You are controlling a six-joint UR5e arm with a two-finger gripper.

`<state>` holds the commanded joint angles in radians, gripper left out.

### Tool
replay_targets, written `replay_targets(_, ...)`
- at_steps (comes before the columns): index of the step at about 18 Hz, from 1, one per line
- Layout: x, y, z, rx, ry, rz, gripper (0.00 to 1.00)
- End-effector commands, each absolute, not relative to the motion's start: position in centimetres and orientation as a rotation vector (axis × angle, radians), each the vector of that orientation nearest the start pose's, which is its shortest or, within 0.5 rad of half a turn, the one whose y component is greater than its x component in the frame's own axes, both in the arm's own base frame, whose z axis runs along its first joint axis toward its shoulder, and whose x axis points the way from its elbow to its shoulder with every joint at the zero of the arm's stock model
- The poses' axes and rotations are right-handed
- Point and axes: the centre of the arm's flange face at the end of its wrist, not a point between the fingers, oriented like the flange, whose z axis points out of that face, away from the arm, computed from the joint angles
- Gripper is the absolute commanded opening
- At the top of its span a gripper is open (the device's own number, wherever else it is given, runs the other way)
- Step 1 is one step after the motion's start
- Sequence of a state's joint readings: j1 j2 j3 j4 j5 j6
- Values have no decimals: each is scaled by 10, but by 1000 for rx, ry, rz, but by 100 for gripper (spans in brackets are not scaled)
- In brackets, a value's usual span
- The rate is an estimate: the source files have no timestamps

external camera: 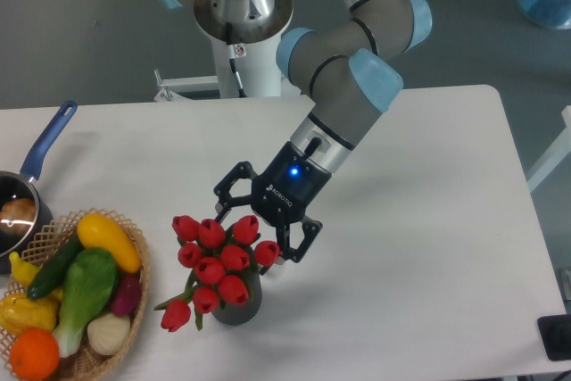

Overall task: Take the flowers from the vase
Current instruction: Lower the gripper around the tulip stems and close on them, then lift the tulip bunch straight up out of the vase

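Fixed cam: gripper (256,235), fingers spread apart, w/ white "ROBOTIQ" lettering and a lit blue LED, sits at upper right of the flowers (217,258). Flowers stand in the vase (239,306) on the table (428,220), beside wicker basket (80,359).

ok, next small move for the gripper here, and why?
Probably ease a little further down-left, then close. The open black two-finger gripper only straddles the upper-right buds of the red tulip bunch in the dark grey ribbed vase; nothing gripped yet.

Lab: pedestal-mounted arm (348,69), white table (428,220)
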<state>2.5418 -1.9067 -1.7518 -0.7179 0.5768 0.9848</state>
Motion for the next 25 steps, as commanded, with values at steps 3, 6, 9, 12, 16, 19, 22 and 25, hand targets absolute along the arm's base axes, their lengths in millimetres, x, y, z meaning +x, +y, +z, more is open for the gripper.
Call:
replay_targets(3, -366, 512, 348, -2125, 196, -356, 29)
replay_targets(6, -366, 512, 349, -2123, 198, -356, 0)
replay_targets(9, -368, 508, 352, -2121, 191, -346, 0)
replay_targets(12, -369, 504, 363, -2110, 173, -343, 0)
replay_targets(16, -376, 487, 399, -2022, 70, -401, 0)
replay_targets(19, -380, 479, 417, -1982, 38, -416, 0)
replay_targets(22, -376, 478, 425, -1971, 40, -417, 0)
replay_targets(25, -371, 476, 436, -1943, 47, -431, 0)
